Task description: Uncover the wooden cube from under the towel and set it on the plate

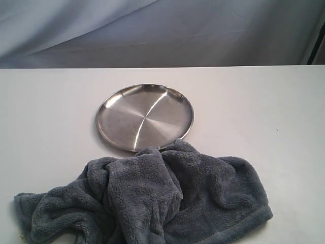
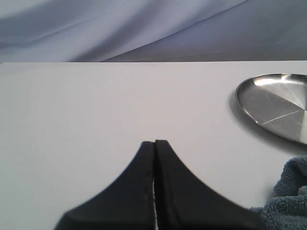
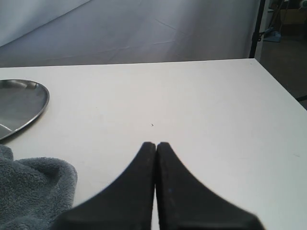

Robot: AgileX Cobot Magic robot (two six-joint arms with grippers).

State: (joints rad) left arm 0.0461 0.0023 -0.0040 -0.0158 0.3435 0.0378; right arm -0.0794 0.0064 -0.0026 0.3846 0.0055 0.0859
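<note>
A grey-blue towel [image 1: 152, 201] lies bunched on the white table, its far edge touching the near rim of the round steel plate [image 1: 144, 117]. The wooden cube is hidden. Neither gripper shows in the exterior view. In the left wrist view my left gripper [image 2: 155, 142] is shut with nothing in it, above bare table, with the plate [image 2: 276, 105] and a corner of the towel [image 2: 288, 196] off to one side. My right gripper [image 3: 156, 143] is likewise shut and empty, with the plate [image 3: 21, 105] and the towel [image 3: 33, 191] to its side.
The white table [image 1: 254, 101] ends at a far edge against a draped blue-grey backdrop [image 1: 152, 30]. In the right wrist view the table's side edge [image 3: 283, 91] drops off beside a dark stand [image 3: 255, 28].
</note>
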